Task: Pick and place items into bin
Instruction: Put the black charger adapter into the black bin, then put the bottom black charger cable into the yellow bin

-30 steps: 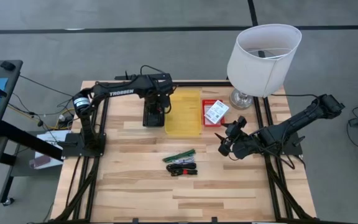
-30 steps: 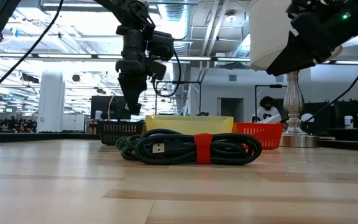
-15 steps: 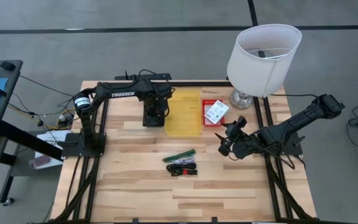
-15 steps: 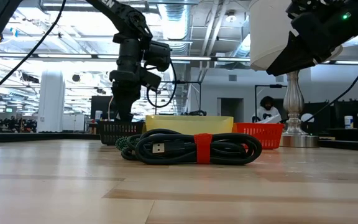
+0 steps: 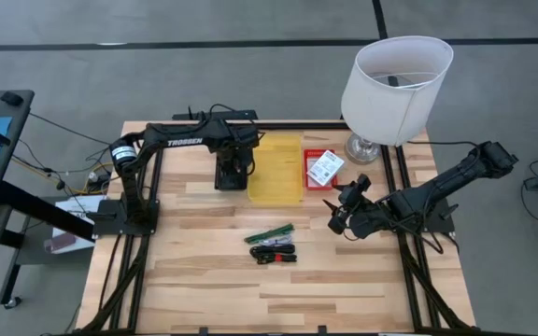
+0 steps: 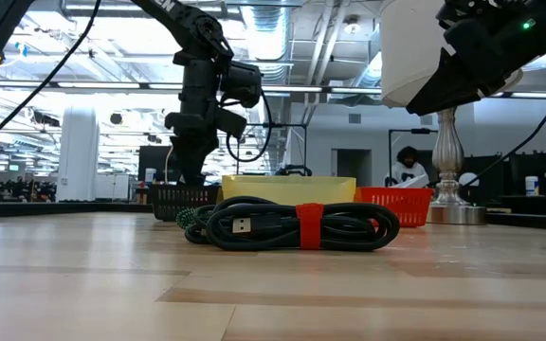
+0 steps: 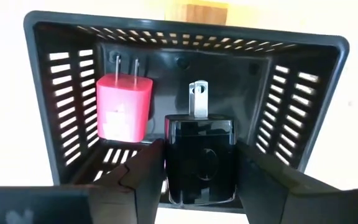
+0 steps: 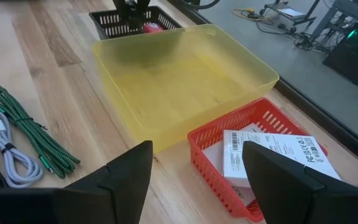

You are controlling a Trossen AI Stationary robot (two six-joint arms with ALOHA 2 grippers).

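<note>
**Left gripper down in the black basket, black charger clamped**

High view: Reaching with the left gripper (image 5: pixel 233 175) into the black basket (image 5: pixel 219 184), just beside the yellow tray (image 5: pixel 276 171). Sitting a touch lower over the basket than a second ago, and matching the half-second frame. Hanging the right gripper (image 5: pixel 336 213) above bare table near the red basket (image 5: pixel 312 153), unmoved across all three moments. Leaving the white packet (image 5: pixel 325 168) in the red basket, and the green cord (image 5: pixel 271 233) and black cable (image 5: pixel 274 253) side by side on the wood, well apart from the tray. Standing the lamp (image 5: pixel 397 79) at the far right corner, as before.

Low view: Dipping behind the black basket's rim now, where a second ago the left gripper was hanging clear above it; no change from the half-second frame. Lying in front as earlier, the black cable with its red tie.

Left wrist view: Clamping a black charger (image 7: pixel 199 158) between the fingers (image 7: pixel 138 180), prongs pointing at the basket's far wall. Lying beside it inside the basket, a red charger (image 7: pixel 123 107). Cannot tell whether the black charger is touching the floor.

Right wrist view: Keeping the jaws spread wide on nothing, facing the tray, the red basket and a grey cable (image 8: pixel 5 146) beside the green cord.
</note>
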